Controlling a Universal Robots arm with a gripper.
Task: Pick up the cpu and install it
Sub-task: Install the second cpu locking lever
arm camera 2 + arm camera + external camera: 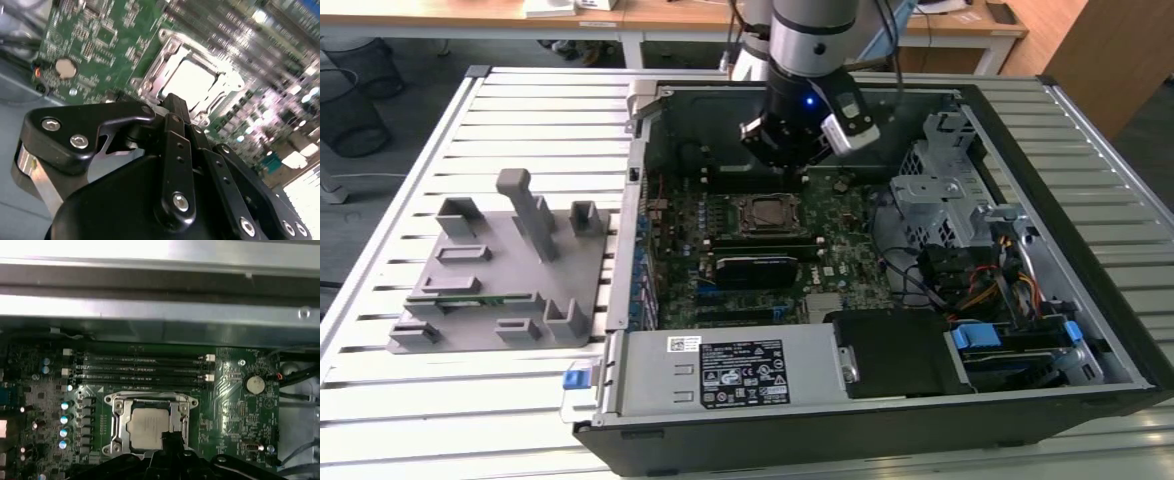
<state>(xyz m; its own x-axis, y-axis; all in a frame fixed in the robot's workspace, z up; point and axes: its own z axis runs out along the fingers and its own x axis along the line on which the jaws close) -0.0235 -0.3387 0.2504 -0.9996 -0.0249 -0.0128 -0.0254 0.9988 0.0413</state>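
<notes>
The cpu (765, 212) lies flat in the motherboard socket, its silver top showing inside the metal socket frame. Both wrist views show the cpu (192, 80) (149, 427) seated there, with nothing gripping it. My gripper (782, 163) hangs above the board, a little behind the socket in the exterior view. In both wrist views its black fingertips (174, 102) (170, 439) sit together over the socket's near edge, shut and holding nothing.
The open computer case (1014, 110) lies on a slatted table. A grey plastic fixture (500, 270) stands at the exterior view's left. A power supply (720, 370), drive cage (947, 190) and cables surround the board. Memory slots (140, 367) and a coin battery (255, 384) lie near the socket.
</notes>
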